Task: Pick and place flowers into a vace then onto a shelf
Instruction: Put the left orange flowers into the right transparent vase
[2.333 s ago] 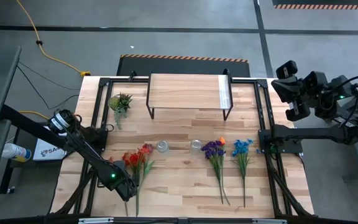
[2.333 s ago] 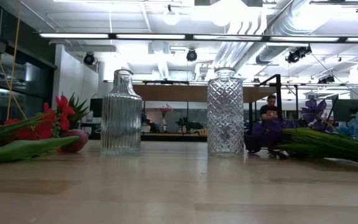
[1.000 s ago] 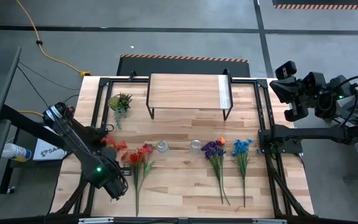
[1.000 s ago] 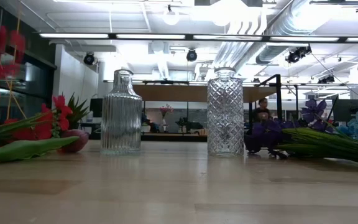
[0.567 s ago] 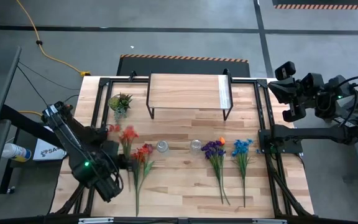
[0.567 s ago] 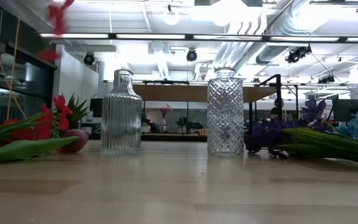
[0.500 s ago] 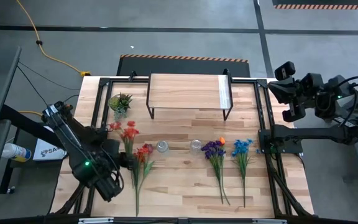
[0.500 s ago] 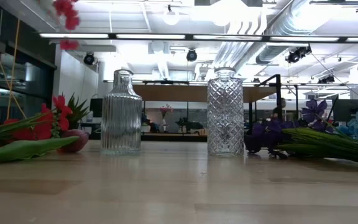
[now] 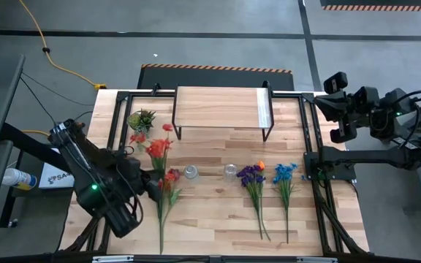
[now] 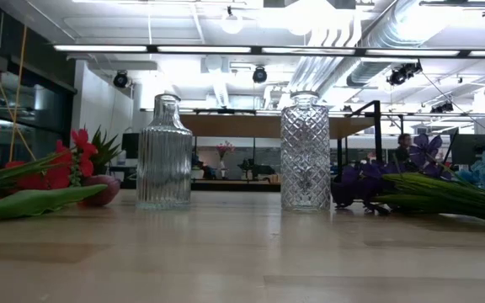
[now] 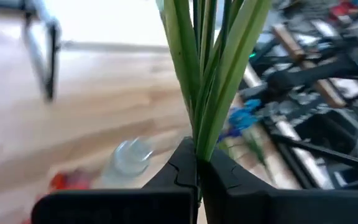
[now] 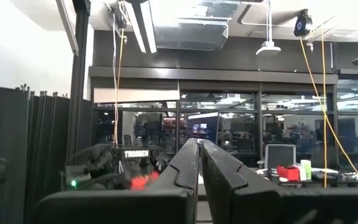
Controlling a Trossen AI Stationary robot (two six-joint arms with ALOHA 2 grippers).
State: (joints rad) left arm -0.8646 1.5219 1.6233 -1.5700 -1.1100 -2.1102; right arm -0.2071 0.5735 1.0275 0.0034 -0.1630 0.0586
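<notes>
Nearest the table's front edge we have the left gripper [image 11: 197, 177], fingers pressed together on a bunch of green stems. These are the red flowers [image 9: 156, 148], lifted off the table, blooms leaning toward the shelf side; stems rise straight from the pinch in the left wrist view.

Next row back: a second red bunch [image 9: 168, 188] lies flat just beside the arm. Then two clear glass vases: ribbed vase [image 10: 164, 154] w/ narrow neck, and diamond-cut vase [image 10: 304, 153]. Purple flowers w/ the orange bloom [image 9: 253, 179] and blue flowers [image 9: 284, 177] lie flat to the right, untouched.

Further back: small potted plant [image 9: 142, 120], then the shelf [image 9: 221, 107], nothing on it.

Right gripper [image 12: 199, 168] parked off the table's right side, fingers closed on nothing.

Risks as we judge them:
- vase necks narrow vs. splayed stems, so one stem may catch the rim and tip the vase.
- thin stems may slip or rotate in the pinch.
- swing may drag the bunch lying beside the arm.
</notes>
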